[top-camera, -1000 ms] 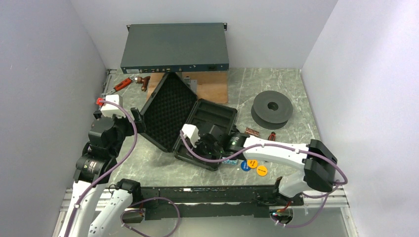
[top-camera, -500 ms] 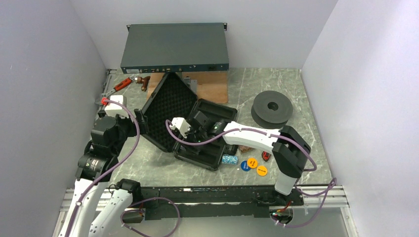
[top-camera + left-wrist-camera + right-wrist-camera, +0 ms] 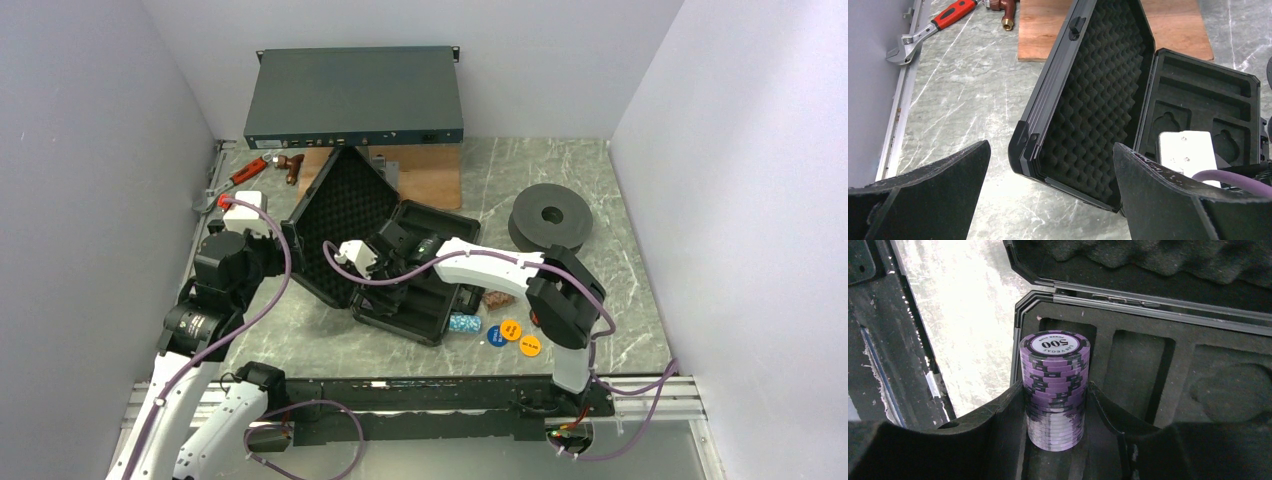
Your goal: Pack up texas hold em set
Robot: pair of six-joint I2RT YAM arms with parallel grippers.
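Purple chip roll (image 3: 1054,390) pinched upright in the right gripper (image 3: 1054,407), hanging over the moulded base of the black case (image 3: 440,222) near one corner. Lies open on the bench (image 3: 560,170), with the foam lid (image 3: 1093,100) tilted back to the left. Spreads the left gripper (image 3: 1050,147) wide and empty, just beside the lid's outer edge. Out on the bench, just beside the case's near right side: teal roll (image 3: 463,323), brown roll (image 3: 497,299), blue disc (image 3: 494,335), orange-yellow discs (image 3: 530,347).
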